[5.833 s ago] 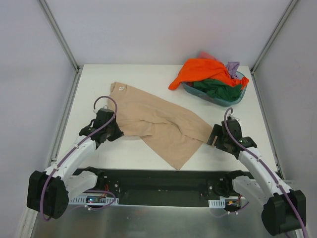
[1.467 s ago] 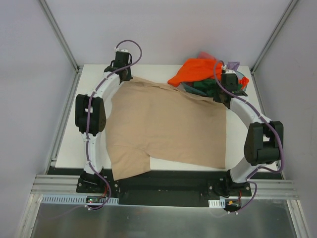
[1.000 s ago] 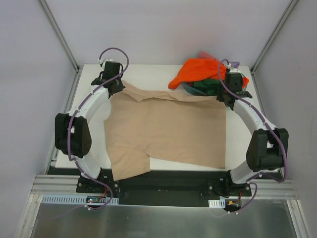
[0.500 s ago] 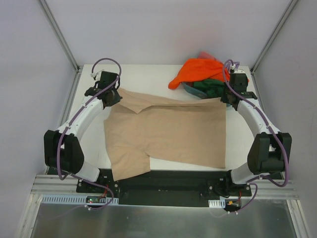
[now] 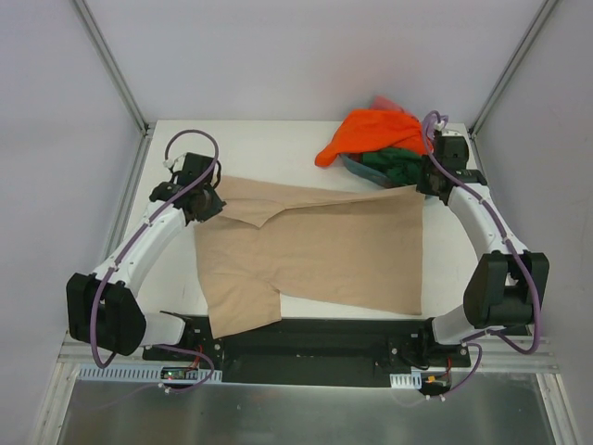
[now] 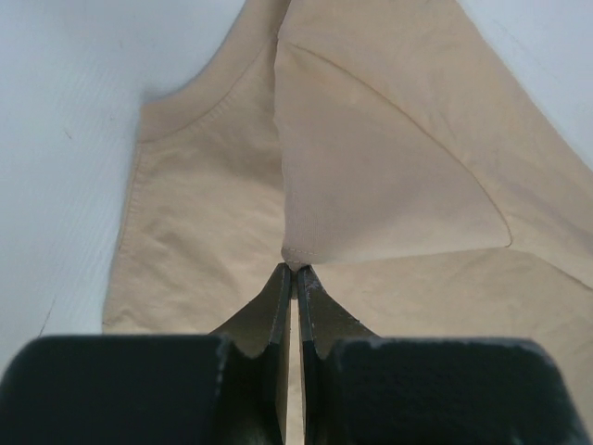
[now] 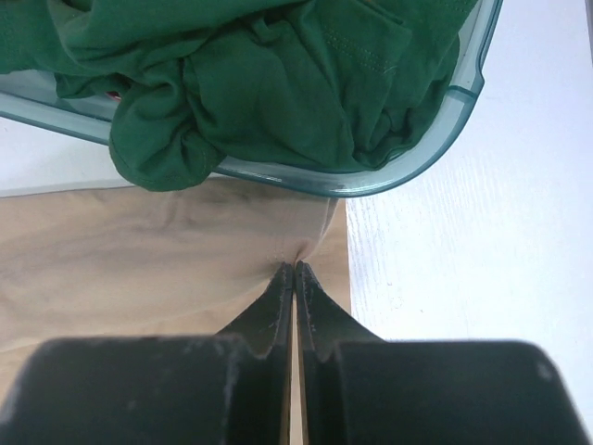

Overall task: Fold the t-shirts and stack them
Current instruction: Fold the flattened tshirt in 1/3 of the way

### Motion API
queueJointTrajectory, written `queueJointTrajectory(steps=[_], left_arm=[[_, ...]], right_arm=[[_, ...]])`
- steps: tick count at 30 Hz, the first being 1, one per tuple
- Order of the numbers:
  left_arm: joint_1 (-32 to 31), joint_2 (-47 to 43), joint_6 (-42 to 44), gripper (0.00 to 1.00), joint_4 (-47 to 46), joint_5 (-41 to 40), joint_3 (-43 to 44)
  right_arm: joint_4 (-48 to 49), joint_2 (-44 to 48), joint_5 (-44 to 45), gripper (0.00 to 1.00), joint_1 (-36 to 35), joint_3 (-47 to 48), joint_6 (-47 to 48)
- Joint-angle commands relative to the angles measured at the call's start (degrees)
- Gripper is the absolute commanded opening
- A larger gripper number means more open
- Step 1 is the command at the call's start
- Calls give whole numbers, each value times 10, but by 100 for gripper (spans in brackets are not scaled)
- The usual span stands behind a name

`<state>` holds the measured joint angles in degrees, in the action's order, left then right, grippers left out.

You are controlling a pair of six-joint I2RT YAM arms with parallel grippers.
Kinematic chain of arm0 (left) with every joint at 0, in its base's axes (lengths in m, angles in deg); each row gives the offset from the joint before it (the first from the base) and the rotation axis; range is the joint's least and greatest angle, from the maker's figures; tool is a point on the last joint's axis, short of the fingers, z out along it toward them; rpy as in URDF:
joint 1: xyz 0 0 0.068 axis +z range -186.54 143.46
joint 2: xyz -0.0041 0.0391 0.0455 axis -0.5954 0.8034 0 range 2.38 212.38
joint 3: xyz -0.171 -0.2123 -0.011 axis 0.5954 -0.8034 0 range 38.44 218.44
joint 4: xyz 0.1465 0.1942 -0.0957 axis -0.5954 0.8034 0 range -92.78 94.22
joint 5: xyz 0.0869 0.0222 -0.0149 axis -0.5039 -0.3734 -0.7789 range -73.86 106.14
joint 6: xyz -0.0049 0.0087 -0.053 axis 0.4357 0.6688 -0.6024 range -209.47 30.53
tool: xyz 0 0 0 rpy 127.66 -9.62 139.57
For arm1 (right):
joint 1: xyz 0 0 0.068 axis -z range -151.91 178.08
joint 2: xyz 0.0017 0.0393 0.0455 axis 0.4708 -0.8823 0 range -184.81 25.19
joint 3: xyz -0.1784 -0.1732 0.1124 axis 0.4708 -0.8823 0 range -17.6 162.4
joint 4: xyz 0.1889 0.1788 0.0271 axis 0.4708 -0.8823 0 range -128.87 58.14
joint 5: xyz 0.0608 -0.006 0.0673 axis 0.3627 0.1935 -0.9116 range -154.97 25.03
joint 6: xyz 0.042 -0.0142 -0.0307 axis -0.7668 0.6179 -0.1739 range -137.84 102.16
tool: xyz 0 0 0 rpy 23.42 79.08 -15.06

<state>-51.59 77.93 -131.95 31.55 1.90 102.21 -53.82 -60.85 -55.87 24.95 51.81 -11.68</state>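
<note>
Tan-beige cloth: the large t-shirt (image 5: pixel 315 246) lies spread across the middle of the white table (image 5: pixel 278 139), its near-left part reaching over the front edge. Its far-left corner is raised and folded inward over the body. On that folded corner the left gripper (image 6: pixel 292 271) is pinched tight. On the far-right corner the right gripper (image 7: pixel 294 267) is likewise pinched tight, just beside the teal basin (image 7: pixel 454 102). That basin stands at the table's far-right corner and holds a dark green shirt (image 7: pixel 278 83). An orange shirt (image 5: pixel 371 130) drapes over its left rim.
</note>
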Motion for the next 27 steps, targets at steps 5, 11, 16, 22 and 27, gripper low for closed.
queueJointTrajectory(steps=[5,11,16,22,27], left_arm=[[-7,-31,-19,0,23,39,-50],[-7,-30,-10,0,24,44,-74],[-7,-18,-9,0,25,46,-93],[-7,2,-12,0,25,52,-81],[-7,40,-12,0,20,42,-41]], right_arm=[[-29,32,-9,1,6,-13,-18],[-31,23,1,1,5,-32,-23],[-32,14,6,1,5,-42,-28],[-31,20,16,6,4,-74,-33],[-28,39,-4,40,3,-108,-60]])
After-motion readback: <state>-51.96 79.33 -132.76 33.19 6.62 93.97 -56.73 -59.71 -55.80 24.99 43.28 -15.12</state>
